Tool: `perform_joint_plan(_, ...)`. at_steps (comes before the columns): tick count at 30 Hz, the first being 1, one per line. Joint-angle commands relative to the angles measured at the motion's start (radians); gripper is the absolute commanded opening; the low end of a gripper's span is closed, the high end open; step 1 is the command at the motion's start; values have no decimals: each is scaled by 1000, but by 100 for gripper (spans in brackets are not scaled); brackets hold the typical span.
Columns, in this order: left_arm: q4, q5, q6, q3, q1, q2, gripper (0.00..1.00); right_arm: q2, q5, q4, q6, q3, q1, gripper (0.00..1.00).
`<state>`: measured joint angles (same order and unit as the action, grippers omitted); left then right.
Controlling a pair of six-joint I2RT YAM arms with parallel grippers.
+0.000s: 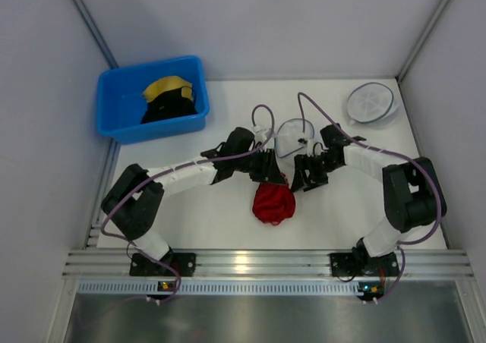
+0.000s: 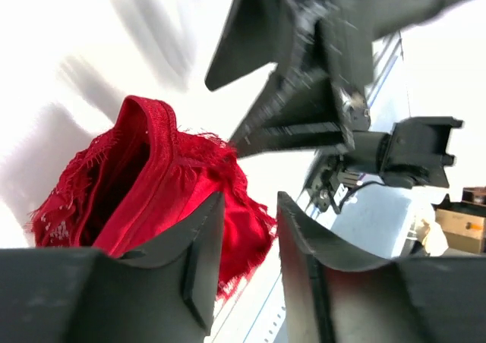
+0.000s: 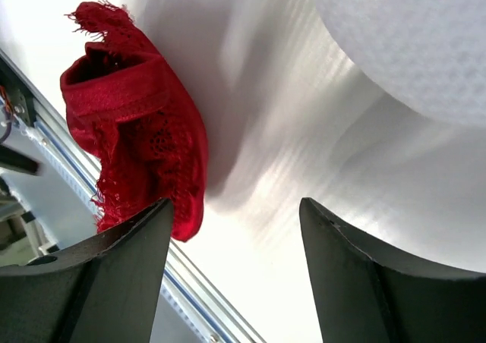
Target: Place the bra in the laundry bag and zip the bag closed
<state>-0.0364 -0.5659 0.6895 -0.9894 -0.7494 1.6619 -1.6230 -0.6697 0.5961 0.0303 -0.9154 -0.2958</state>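
Observation:
The red lacy bra (image 1: pixel 273 203) lies crumpled on the white table, just in front of both grippers. My left gripper (image 1: pixel 269 170) hovers over its far edge with jaws apart and nothing between them. In the left wrist view the bra (image 2: pixel 144 184) lies beyond the left gripper (image 2: pixel 250 202). My right gripper (image 1: pixel 307 174) stands open to the right of the bra. In the right wrist view the bra (image 3: pixel 140 142) sits left of the wide-open right gripper (image 3: pixel 237 206). The translucent laundry bag (image 1: pixel 292 136) rests behind the grippers, and its mesh (image 3: pixel 410 39) shows at the upper right.
A blue bin (image 1: pixel 121 115) at the back left holds a yellow garment (image 1: pixel 165 87) and a black garment (image 1: pixel 171 108). A round white mesh bag with spokes (image 1: pixel 372 102) lies at the back right. The metal rail (image 1: pixel 250 263) runs along the near edge.

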Motion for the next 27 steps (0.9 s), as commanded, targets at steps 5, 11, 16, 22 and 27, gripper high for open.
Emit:
perform_joint_plan(5, 300, 150, -212, -98, 1, -191, 59, 129, 24, 93, -63, -33, 75, 71)
perform_joint_plan(11, 541, 311, -395, -157, -70, -208, 85, 153, -161, 50, 37, 18, 121, 82)
perform_joint_plan(16, 564, 378, -400, -101, -65, -290, 98, 187, -156, -55, 86, 23, 60, 99)
perform_joint_plan(22, 484, 345, -412, -17, -34, -442, 98, 86, -91, -94, 86, -25, -83, 99)
perform_joint_plan(27, 469, 370, -476, 15, -36, -473, 98, -6, -87, -157, 115, -19, -158, 93)
